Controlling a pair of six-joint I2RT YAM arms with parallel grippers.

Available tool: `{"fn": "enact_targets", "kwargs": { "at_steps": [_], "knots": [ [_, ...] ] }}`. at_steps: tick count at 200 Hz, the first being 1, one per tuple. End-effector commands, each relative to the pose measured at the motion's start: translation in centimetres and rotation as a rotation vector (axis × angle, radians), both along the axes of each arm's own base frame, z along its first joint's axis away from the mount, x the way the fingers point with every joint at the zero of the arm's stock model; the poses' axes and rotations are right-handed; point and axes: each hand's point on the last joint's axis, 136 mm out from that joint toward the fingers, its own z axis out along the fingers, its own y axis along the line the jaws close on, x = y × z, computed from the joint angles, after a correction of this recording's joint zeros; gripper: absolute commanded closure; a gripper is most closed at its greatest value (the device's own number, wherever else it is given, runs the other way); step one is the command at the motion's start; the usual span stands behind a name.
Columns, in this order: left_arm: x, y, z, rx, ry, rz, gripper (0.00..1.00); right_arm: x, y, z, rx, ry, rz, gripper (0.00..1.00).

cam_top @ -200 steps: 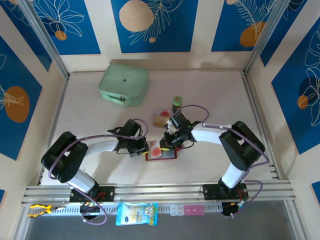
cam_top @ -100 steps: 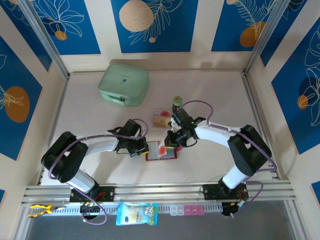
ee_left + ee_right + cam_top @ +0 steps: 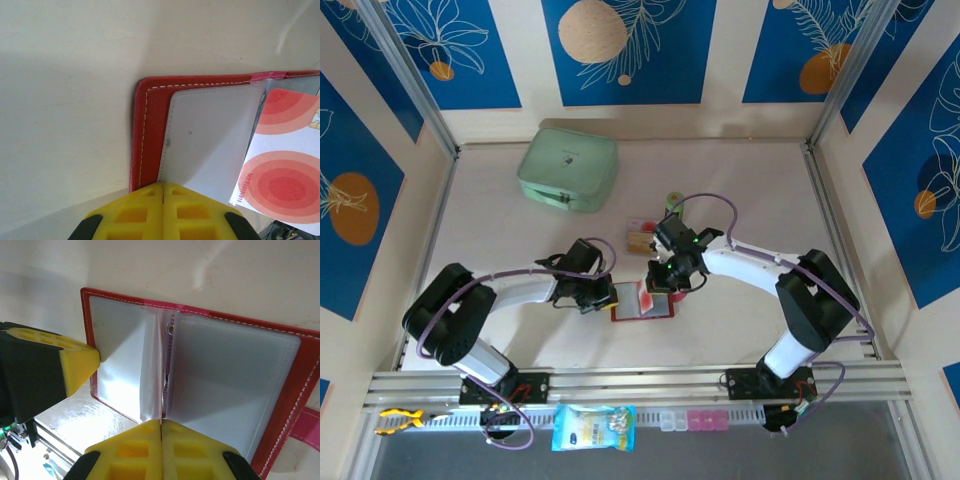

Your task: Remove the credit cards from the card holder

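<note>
**Dark-red card holder (image 3: 142, 130) lies open between two closed grippers**

One card holder, two grippers and one credit card (image 3: 285, 165) meet near the middle of the pale table (image 3: 740, 190). The holder lies flat and spread, its greyish sleeves facing up, in front of the two arm bases.

The left gripper (image 3: 162, 192) comes in at the holder's left edge. Its yellow fingers are pressed together on the rim of one clear sleeve (image 3: 210, 140) and hold that side of the holder down flat.

The right gripper (image 3: 161, 427) hangs over the fold. Its fingers are pinched tight on a thin sheet that rises from the spine and shows edge-on in its own camera. From the left wrist, that sheet appears to be the credit card, white with red rings, tilted up over the sleeves. The two sleeve pages facing the right wrist camera look grey and bare. A pink strap tab (image 3: 311, 424) sticks out from the holder's right edge.

Beyond the holder a small pile of loose cards (image 3: 642, 238) lies on the table, their number too small to count. One green can (image 3: 673, 200) stands just behind them, partly hidden by the right arm. One mint-green zip case (image 3: 568, 170) sits closed, well apart, towards the back left.
</note>
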Motion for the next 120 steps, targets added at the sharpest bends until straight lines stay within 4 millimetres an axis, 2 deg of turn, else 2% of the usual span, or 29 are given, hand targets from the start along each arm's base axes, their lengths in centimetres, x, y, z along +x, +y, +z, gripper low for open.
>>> {"fn": "enact_targets", "kwargs": {
  "at_steps": [1, 72, 120],
  "knots": [
    [-0.73, 1.02, -1.05, 0.047, 0.042, 0.001, 0.95, -0.36, 0.0, -0.33, -0.034, 0.017, 0.013, 0.92],
    [-0.75, 0.99, -1.18, 0.045, 0.043, 0.001, 0.95, -0.69, 0.46, -0.75, -0.031, 0.037, 0.005, 0.87],
    [-0.79, 1.06, -1.18, 0.045, 0.042, 0.001, 0.95, -0.66, 0.36, -0.59, -0.035, 0.03, 0.003, 0.91]
  ]
}}
